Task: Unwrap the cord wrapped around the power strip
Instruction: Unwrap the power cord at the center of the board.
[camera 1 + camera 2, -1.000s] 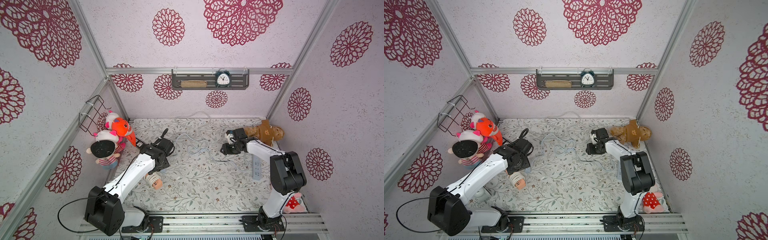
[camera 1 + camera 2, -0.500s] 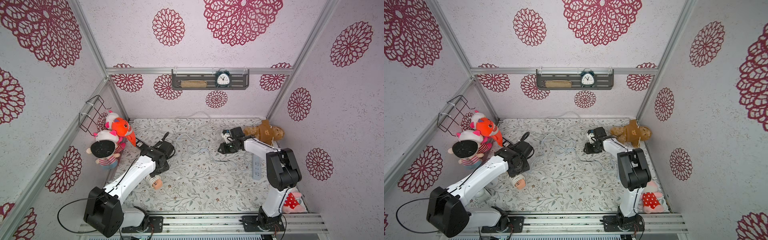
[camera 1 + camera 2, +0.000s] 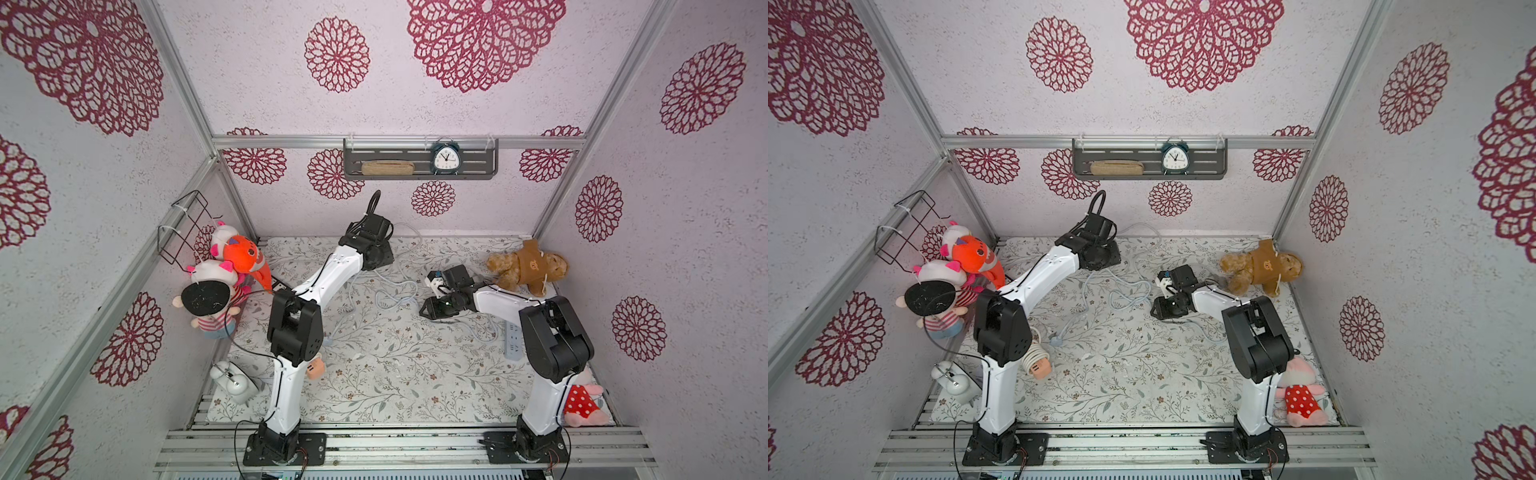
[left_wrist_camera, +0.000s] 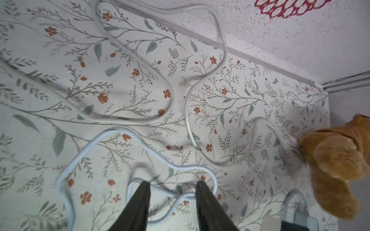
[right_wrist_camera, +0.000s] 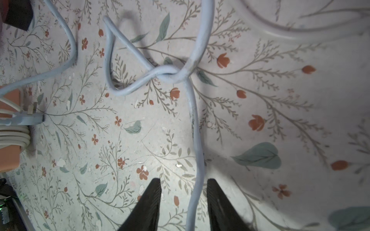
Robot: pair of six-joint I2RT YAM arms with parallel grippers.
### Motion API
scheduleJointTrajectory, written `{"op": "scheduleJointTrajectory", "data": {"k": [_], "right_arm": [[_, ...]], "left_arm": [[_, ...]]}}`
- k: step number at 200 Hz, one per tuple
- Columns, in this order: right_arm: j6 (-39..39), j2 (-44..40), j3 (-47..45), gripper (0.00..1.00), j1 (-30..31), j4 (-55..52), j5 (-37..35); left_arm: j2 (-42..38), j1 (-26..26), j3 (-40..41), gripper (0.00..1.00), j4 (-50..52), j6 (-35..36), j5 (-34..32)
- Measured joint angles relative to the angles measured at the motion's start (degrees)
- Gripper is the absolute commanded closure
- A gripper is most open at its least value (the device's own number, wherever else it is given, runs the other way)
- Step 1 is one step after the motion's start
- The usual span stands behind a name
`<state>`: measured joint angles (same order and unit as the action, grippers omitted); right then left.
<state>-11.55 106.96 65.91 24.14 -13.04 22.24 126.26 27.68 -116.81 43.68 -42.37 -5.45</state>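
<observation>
Straddling the loose cord (image 5: pixel 197 140) with our right gripper (image 5: pixel 183 180), jaws apart, nothing pinched.
It runs lengthwise between them toward a twisted loop; our left gripper (image 4: pixel 173 183) hangs open over farther loops, power strip (image 3: pixel 514 343) lying beside our right arm.

I've got my left arm (image 3: pixel 332 274) and right arm (image 3: pixel 494 299) on screen: white shells, bulky black joint housings (image 3: pixel 295 328), thin black cable (image 3: pixel 372 202) looping off the wrist, black base plates (image 3: pixel 284 449), tapered black fingers (image 4: pixel 138 208).
</observation>
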Motion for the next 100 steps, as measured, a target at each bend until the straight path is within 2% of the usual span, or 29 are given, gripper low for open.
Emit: {"op": "scheduleJointTrajectory", "data": {"k": [24,57,78,100], "right_arm": [[-2.5,0.0,-2.1,0.59,-0.3,1.7,-1.8],[-3.2,-1.0,-3.0,0.59,-1.4,1.9,-3.5],[-3.2,-3.0,-3.9,0.59,-2.5,1.9,-4.1],[-3.1,-4.5,-4.5,0.59,-3.5,1.9,-4.9]], "left_arm": [[4.7,1.6,-3.8,0.43,2.3,0.8,-1.2],[5.5,5.0,-3.9,0.3,4.2,1.2,-1.7],[5.6,6.5,-3.5,0.29,3.7,0.7,-1.0],[6.7,7.7,-3.6,0.34,3.4,0.1,-0.3]]}}
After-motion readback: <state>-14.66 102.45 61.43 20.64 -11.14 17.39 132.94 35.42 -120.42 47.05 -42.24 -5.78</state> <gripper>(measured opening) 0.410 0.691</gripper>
